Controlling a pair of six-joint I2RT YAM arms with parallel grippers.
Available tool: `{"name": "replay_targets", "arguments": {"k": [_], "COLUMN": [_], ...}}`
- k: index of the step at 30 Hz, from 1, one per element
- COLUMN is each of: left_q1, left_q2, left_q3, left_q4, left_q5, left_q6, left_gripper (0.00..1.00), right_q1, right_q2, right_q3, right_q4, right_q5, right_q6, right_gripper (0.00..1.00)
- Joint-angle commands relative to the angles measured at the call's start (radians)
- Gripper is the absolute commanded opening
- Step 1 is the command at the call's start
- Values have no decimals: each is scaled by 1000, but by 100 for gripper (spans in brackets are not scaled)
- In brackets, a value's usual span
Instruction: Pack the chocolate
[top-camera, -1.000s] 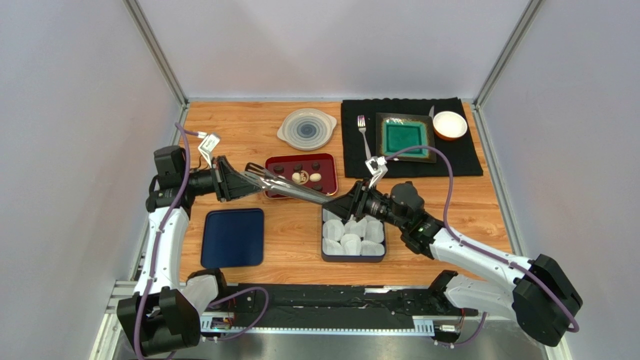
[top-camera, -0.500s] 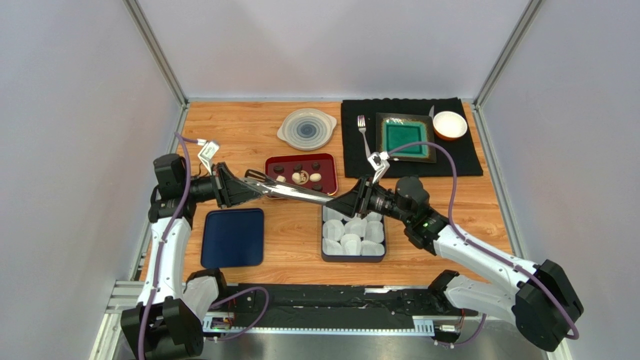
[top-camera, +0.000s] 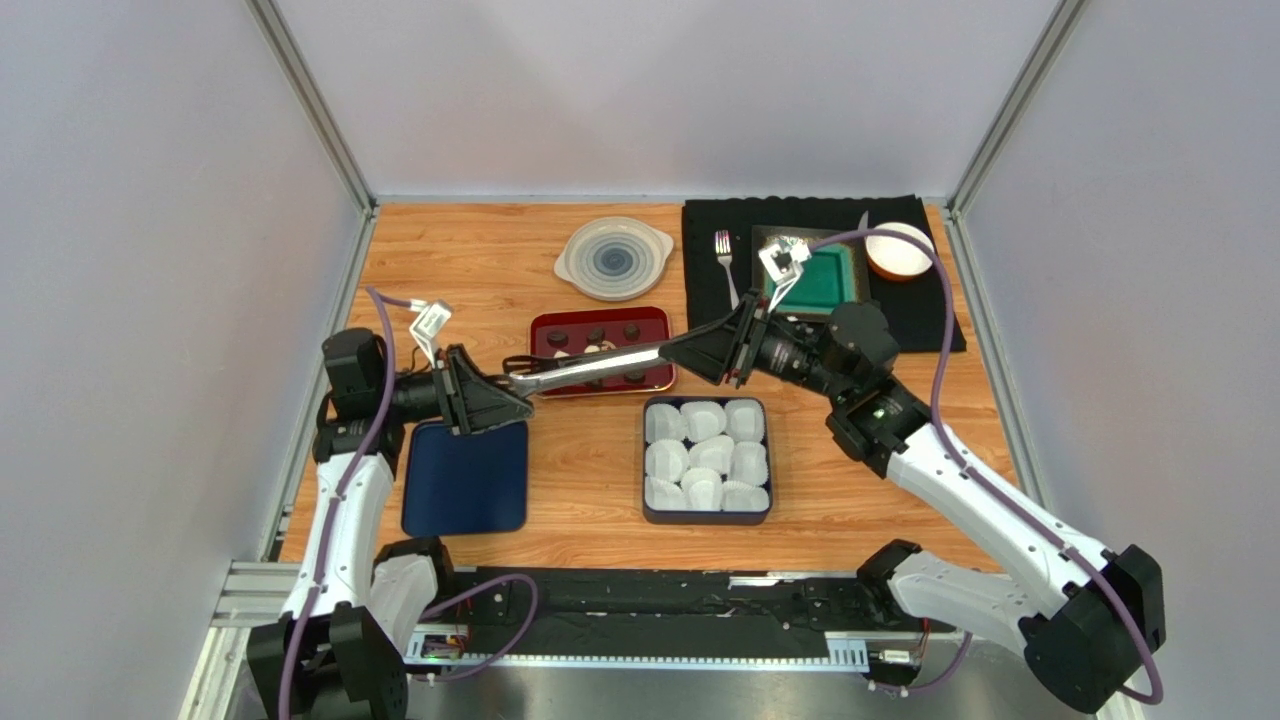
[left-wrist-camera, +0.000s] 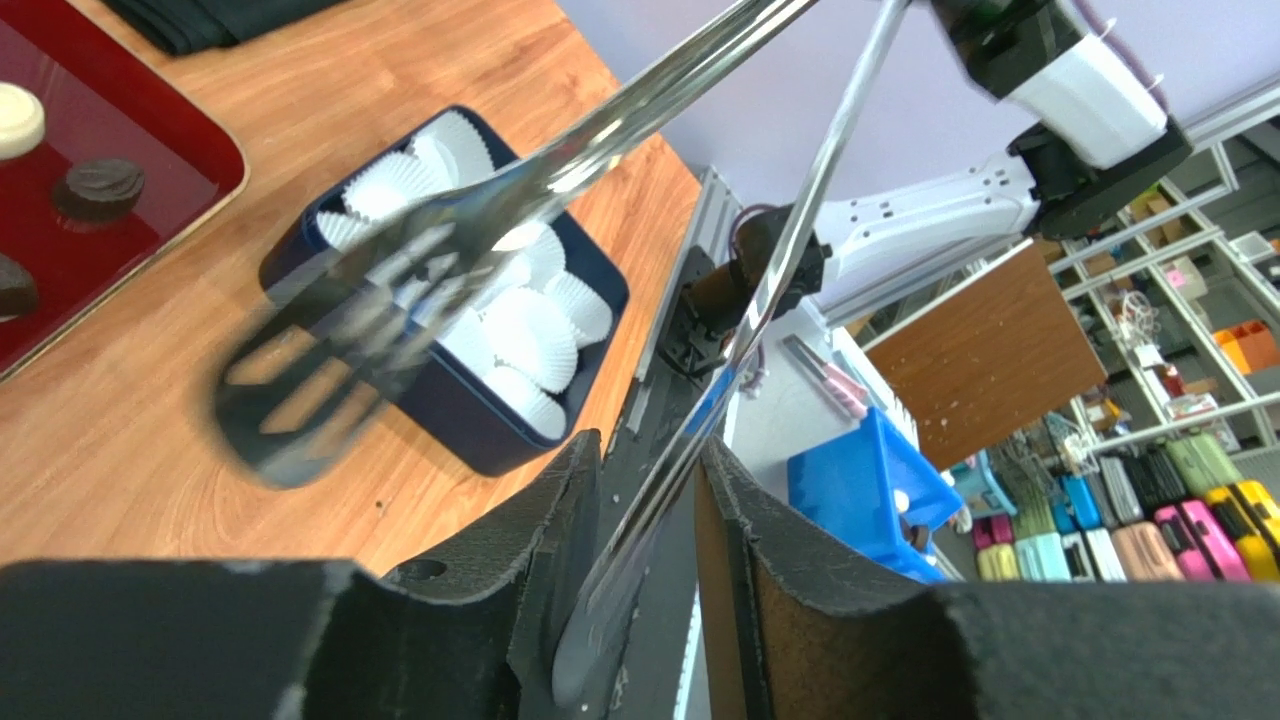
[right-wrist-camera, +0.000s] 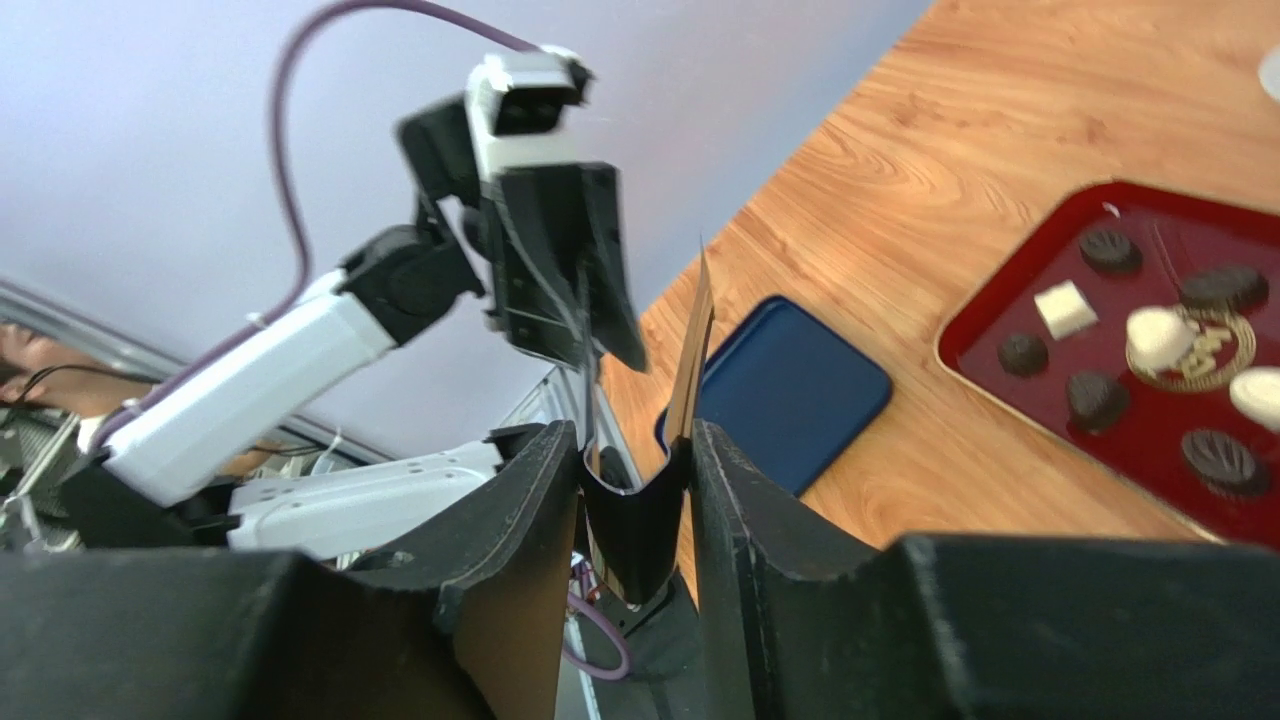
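Note:
The chocolate (top-camera: 598, 336) lies as several small dark and pale pieces in a red tray (top-camera: 657, 321), also seen in the right wrist view (right-wrist-camera: 1112, 249) and, at the edge, in the left wrist view (left-wrist-camera: 98, 188). Metal tongs (top-camera: 594, 369) hang in the air between both grippers, above the tray's near edge. My right gripper (top-camera: 694, 354) (right-wrist-camera: 634, 480) is shut on the tongs' black hinge end (right-wrist-camera: 639, 525). My left gripper (top-camera: 504, 393) (left-wrist-camera: 646, 480) stands open around one tong arm (left-wrist-camera: 781, 240), with a gap beside the blade. The other, slotted tong head (left-wrist-camera: 301, 375) hangs free and blurred.
A dark box (top-camera: 649, 465) (left-wrist-camera: 594, 278) filled with white paper cups sits in front of the tray. Its blue lid (top-camera: 466, 476) (right-wrist-camera: 789, 390) lies under the left gripper. At the back are a clear lid (top-camera: 612, 257), a fork (top-camera: 727, 263), a green dish (top-camera: 813, 275) and a white bowl (top-camera: 899, 249) on a black mat (top-camera: 932, 315).
The right gripper has risen from over the box and moved back toward the red tray, tightening on the tongs. The left gripper has drawn back nearer and loosened its jaws.

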Motion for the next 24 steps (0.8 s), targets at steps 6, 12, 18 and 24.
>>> {"name": "replay_targets", "arguments": {"k": [6,12,18,24], "left_q1": [-8,-3,-20,-240], "left_q2": [9,3,-3,-71], "left_q3": [-35,-70,49,97], "left_q4": [324,582,77,-120], "left_q5": [269,269,269,110], "left_q6": [-228,-410,-22,286], "left_gripper": [60,64,75,95], "right_q1": [-77,-111,-111,-63], "right_q2": [-22,-10,47,151], "right_q3": [250,358,366,324], "right_q4": [-187,-330,-297,-86], "right_q5": [-121,-138,-193,-210], "right_q6": [-133,-203,-135,-41], "right_gripper": [8,6,3,0]}}
